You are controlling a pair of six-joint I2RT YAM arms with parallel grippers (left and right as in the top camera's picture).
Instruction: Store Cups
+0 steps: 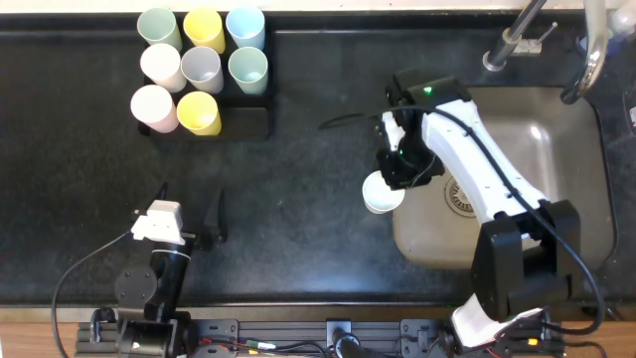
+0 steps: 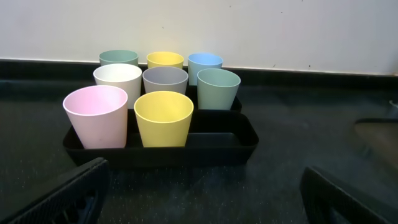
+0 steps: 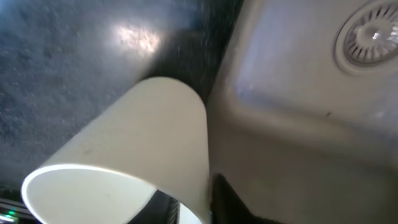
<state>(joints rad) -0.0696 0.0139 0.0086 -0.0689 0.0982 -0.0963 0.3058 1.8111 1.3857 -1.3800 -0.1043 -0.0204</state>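
Note:
My right gripper (image 1: 390, 175) is shut on a white cup (image 1: 383, 193), held lifted over the left rim of the sink (image 1: 556, 129). The white cup (image 3: 134, 158) lies tilted in the wrist view, its open mouth toward the camera. A black tray (image 1: 248, 121) at the back left holds several upright cups in pastel colours; its front right slot stands bare. The pink cup (image 2: 97, 116) and yellow cup (image 2: 164, 117) stand in the front row of the tray (image 2: 211, 148). My left gripper (image 1: 189, 211) rests open near the front left, facing the tray, with nothing between its fingers (image 2: 68, 199).
A steel sink with a round drain (image 1: 463, 195) fills the right side. A tap (image 1: 517, 35) and hose stand at the back right. The dark counter (image 1: 298, 199) lies bare between the tray and the sink.

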